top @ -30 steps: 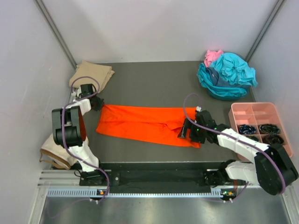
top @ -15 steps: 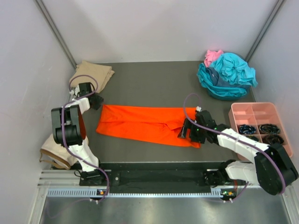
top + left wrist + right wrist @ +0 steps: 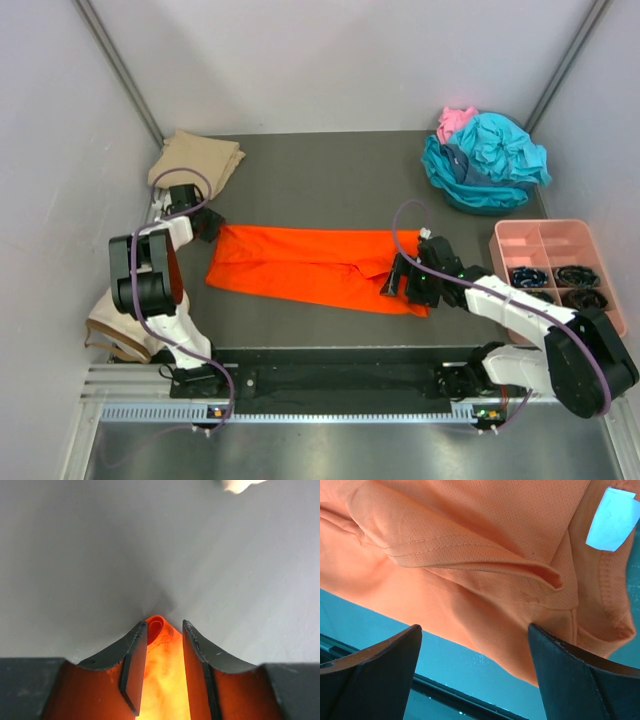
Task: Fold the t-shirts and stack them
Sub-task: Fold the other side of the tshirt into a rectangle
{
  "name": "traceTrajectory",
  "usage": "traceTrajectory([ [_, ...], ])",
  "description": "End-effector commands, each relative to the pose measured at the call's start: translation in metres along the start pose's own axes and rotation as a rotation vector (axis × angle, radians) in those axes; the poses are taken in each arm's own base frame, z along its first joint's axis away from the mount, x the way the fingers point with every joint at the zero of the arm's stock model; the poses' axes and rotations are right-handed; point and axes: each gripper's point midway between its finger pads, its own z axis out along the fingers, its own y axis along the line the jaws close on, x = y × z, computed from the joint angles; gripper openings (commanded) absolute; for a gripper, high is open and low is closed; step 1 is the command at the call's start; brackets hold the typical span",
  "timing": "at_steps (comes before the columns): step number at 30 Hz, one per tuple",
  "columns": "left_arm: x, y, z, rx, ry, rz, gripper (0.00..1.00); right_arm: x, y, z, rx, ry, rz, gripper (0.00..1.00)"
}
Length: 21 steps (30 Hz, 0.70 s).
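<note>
Presently: orange t-shirt (image 3: 310, 265), likely soft, light, limp; best pinched at corners; left gripper (image 3: 164, 626) narrow around one corner, hold uncertain; right gripper (image 3: 475, 630) wide, empty.

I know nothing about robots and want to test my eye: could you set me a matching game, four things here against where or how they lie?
Things:
1 orange t-shirt
2 tan t-shirt
3 teal t-shirts
4 pink compartment tray

Places and states:
A crumpled heap, far right corner
B folded, far left corner
C at the right edge, near side
D laid out long, in the middle

Pairs: 1-D; 2-B; 3-A; 4-C
</note>
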Motion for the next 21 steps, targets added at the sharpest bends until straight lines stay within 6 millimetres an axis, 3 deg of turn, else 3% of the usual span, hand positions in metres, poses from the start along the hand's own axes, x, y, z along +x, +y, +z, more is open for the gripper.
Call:
traceTrajectory([
  [1, -0.004, -0.003, -0.014, 0.028, -0.026, 0.008, 0.40, 0.031, -0.037, 0.007, 0.122, 0.078, -0.008, 0.88],
  [13, 0.000, 0.007, -0.017, 0.003, -0.026, 0.019, 0.40, 0.032, -0.037, 0.008, 0.118, 0.081, -0.008, 0.88],
  [21, -0.027, -0.002, -0.029, -0.017, -0.102, 0.053, 0.40, 0.032, -0.037, 0.008, 0.117, 0.082, -0.006, 0.88],
])
